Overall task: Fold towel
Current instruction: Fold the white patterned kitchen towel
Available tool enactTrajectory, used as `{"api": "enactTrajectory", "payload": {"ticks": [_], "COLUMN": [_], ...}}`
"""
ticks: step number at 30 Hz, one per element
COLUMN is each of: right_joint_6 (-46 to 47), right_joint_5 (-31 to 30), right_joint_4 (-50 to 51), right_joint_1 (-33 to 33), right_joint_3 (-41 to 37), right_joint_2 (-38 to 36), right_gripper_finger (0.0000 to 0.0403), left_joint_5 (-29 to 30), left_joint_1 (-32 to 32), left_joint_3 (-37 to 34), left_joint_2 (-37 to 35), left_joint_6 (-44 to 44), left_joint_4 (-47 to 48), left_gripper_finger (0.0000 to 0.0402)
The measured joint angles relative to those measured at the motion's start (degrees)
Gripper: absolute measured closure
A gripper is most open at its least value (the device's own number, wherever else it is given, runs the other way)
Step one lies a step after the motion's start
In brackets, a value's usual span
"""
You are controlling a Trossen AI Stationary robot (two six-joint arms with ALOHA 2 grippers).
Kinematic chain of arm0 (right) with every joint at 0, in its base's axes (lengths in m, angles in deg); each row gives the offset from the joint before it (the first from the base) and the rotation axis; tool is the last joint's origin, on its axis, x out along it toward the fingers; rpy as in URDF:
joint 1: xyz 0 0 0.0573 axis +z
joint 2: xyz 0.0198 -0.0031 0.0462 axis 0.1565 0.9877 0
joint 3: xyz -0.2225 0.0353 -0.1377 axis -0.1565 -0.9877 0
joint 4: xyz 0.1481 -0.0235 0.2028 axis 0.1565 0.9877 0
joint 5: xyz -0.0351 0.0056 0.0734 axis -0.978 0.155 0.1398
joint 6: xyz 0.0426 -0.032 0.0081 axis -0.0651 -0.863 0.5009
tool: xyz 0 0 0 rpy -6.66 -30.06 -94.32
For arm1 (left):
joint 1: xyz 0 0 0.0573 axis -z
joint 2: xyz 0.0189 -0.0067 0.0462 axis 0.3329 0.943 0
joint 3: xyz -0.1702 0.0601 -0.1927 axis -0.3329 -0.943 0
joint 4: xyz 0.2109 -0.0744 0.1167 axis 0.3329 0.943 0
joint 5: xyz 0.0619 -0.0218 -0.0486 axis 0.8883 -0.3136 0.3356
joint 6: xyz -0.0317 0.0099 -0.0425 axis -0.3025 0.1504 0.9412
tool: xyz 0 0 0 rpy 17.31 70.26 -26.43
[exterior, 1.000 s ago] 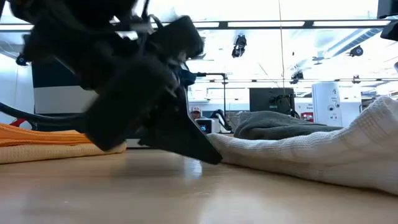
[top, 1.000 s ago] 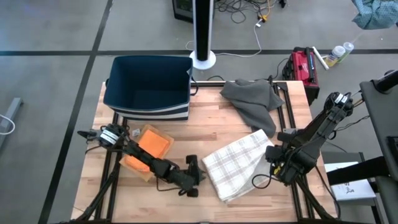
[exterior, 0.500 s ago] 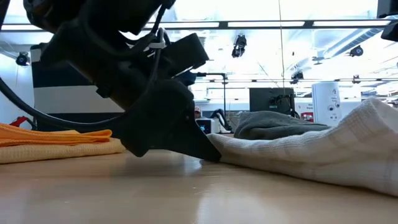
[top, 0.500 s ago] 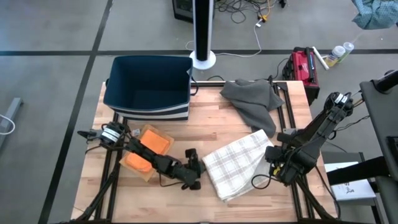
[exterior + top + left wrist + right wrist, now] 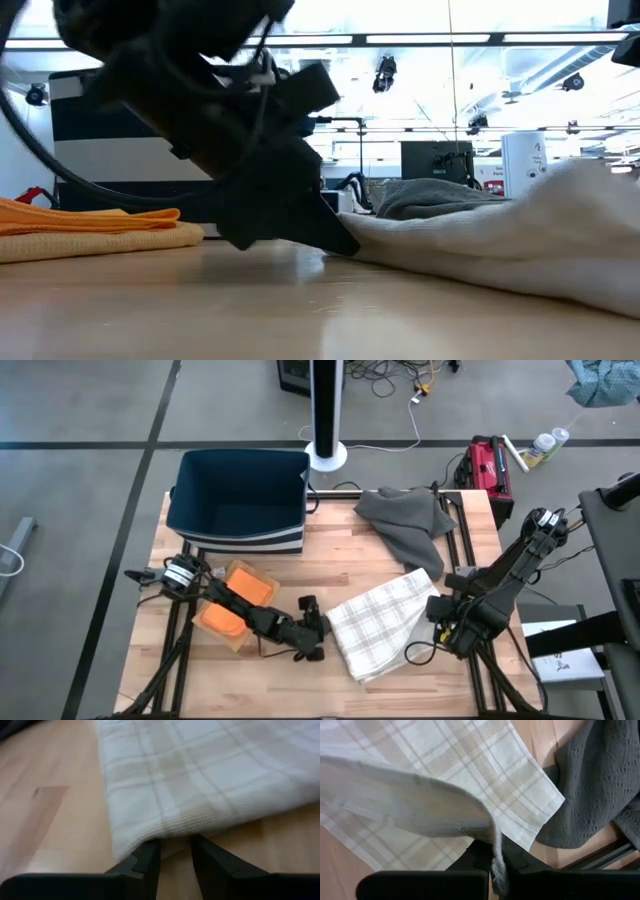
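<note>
A cream checked towel [image 5: 385,622] lies on the wooden table right of centre, most of it flat. My right gripper [image 5: 440,612] is shut on its right edge, which stands raised. My left gripper [image 5: 320,632] stands low at the towel's left edge, open, with a narrow gap between its fingers [image 5: 175,852]. In the low view its dark fingertip [image 5: 340,243] reaches the cloth where it meets the tabletop. My left gripper's fingertips [image 5: 150,851] meet the towel's left edge [image 5: 175,836] where it lies on the table, slanting down from the table's left. Whether the edge lies between the fingers, I cannot tell. My right gripper pinches the towel's right edge [image 5: 492,845] between its two fingers, pointing steeply down. The held edge is lifted off the table and the cloth arches slack from the fingers over the flat part [image 5: 445,760]. One layer or several, I cannot tell.
A dark blue bin [image 5: 240,500] stands at the far left. A grey towel [image 5: 405,525] lies crumpled at the far right, close to the checked towel. An orange cloth [image 5: 240,600] lies under my left arm. Bare wood shows along the near edge.
My left gripper has crept along the table toward the towel's left edge, staying low. My right gripper has kept still with the raised edge.
</note>
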Motion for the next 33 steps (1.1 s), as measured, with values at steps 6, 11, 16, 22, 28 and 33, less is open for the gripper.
{"api": "enactTrajectory", "payload": {"ticks": [6,11,16,22,28,33], "right_joint_6": [0.00,-0.11,-0.58,-1.17,-2.49,-2.93], "right_joint_5": [0.91,3.37,6.43,6.95,9.96,11.45], "right_joint_4": [-0.41,-0.39,0.34,1.94,2.15,2.20], "right_joint_1": [0.02,0.01,0.02,0.02,0.02,0.02], "right_joint_3": [0.00,0.00,0.00,0.00,0.00,0.00], "right_joint_2": [0.00,0.00,0.00,0.00,0.00,0.00], "right_gripper_finger": [0.0400,0.0400,0.0400,0.0400,0.0400,0.0400], "left_joint_5": [-1.01,-1.55,-1.55,-1.44,-1.40,-1.43], "left_joint_1": [-2.26,-2.99,-3.50,-3.72,-3.81,-3.95], "left_joint_3": [-1.78,-2.74,-3.06,-3.26,-3.30,-3.33], "left_joint_2": [0.04,-0.11,-0.11,-0.11,-0.07,0.00], "left_joint_6": [-0.65,-0.95,-1.46,-1.50,-1.50,-1.50], "left_joint_4": [-0.97,-0.96,-0.66,-0.42,-0.40,-0.40], "left_gripper_finger": [0.0297,0.0306,0.0315,0.0315,0.0306,0.0310]}}
